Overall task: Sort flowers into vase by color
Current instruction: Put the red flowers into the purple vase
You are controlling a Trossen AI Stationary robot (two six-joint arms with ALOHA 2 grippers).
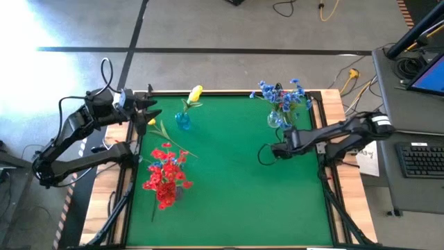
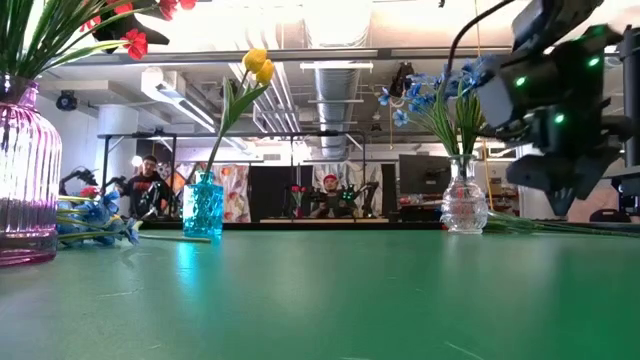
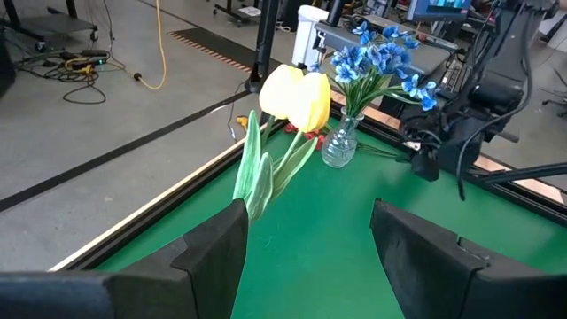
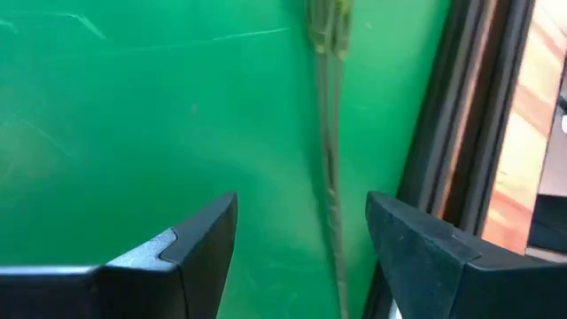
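Red flowers (image 1: 164, 173) stand in a pink vase (image 2: 22, 170) near the green table's (image 1: 236, 187) left edge, toward the front. Further back, the right gripper (image 1: 266, 153) hangs over the mat's right half, fingers spread, empty; thin green stems (image 4: 330, 133) lie beneath it. At the back-left corner the left gripper (image 1: 154, 109) hovers, fingers wide, holding nothing. Yellow flowers (image 1: 195, 94) sit in a blue vase (image 1: 182, 121) by the back edge; blue flowers (image 1: 281, 94) fill a clear vase (image 1: 275, 118) near the back-right corner.
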